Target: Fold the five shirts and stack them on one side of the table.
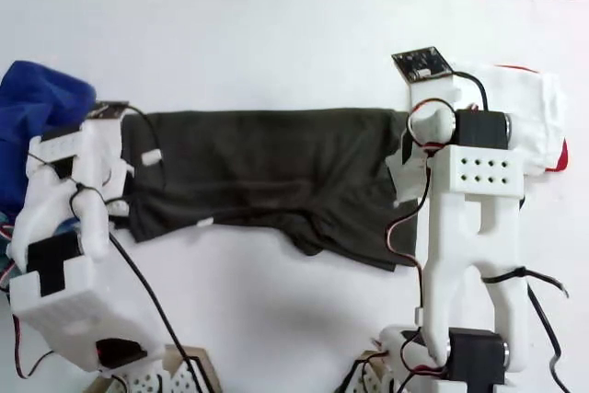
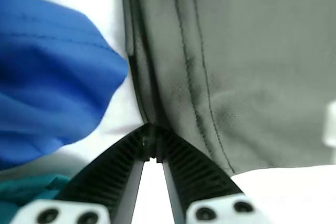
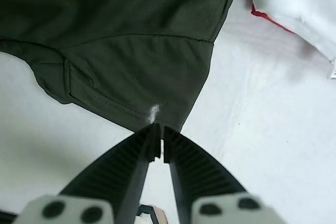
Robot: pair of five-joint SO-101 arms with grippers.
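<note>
Each arm hides an end of the dark olive fabric shirt (image 1: 267,172); left gripper (image 2: 150,149) is clenched on its edge and right gripper is closed above it, empty.

Middle shirt (image 1: 267,177): was dark olive-grey, plain, with darker stitch lines.
Upper-left shirt (image 1: 37,103): was bright blue, plain.
Right-edge shirt (image 1: 525,108): was white with a red edge.
Lower-left cloth (image 2: 23,195): was teal.
Worktop (image 1: 276,34): was plain white.
Arms (image 1: 469,218): were white with black motors.
Fingers (image 2: 184,166): were black, ribbed.
</note>
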